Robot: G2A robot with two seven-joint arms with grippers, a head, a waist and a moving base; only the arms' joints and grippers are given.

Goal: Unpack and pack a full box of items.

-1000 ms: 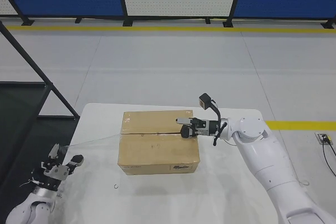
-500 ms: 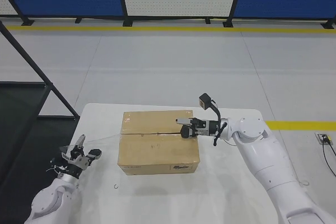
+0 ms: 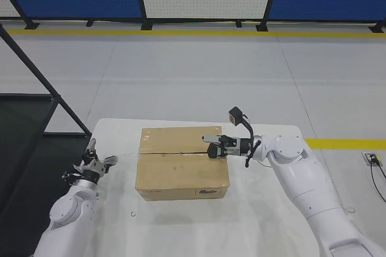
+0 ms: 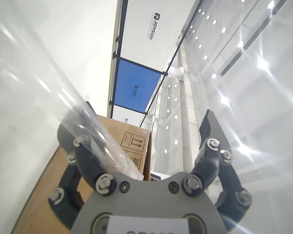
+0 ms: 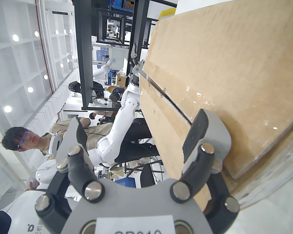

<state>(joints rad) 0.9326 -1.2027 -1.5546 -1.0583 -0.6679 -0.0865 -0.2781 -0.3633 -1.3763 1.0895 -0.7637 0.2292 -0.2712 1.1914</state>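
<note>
At worktop (image 3: 116, 132) centre: shut box (image 3: 182, 168). Right end effector (image 3: 210, 145), 3 o'clock, released, bracing it; left end effector (image 3: 99, 159), 9 o'clock, released, tape (image 4: 90, 130) clinging. Peel low, slowly, along seam (image 3: 174, 153).

We record the right arm (image 3: 309, 186) and left arm (image 3: 67, 212) as glossy white rounded shells. Right gripper (image 5: 136, 122): pale grey finger backs, ribbed black pads, dark links, silver pins, white label on its grey plate. Left gripper (image 4: 146, 118): dark grey links, clip-ringed pins, cross-head screws. A black cable (image 3: 249, 132) loops at the right wrist.
</note>
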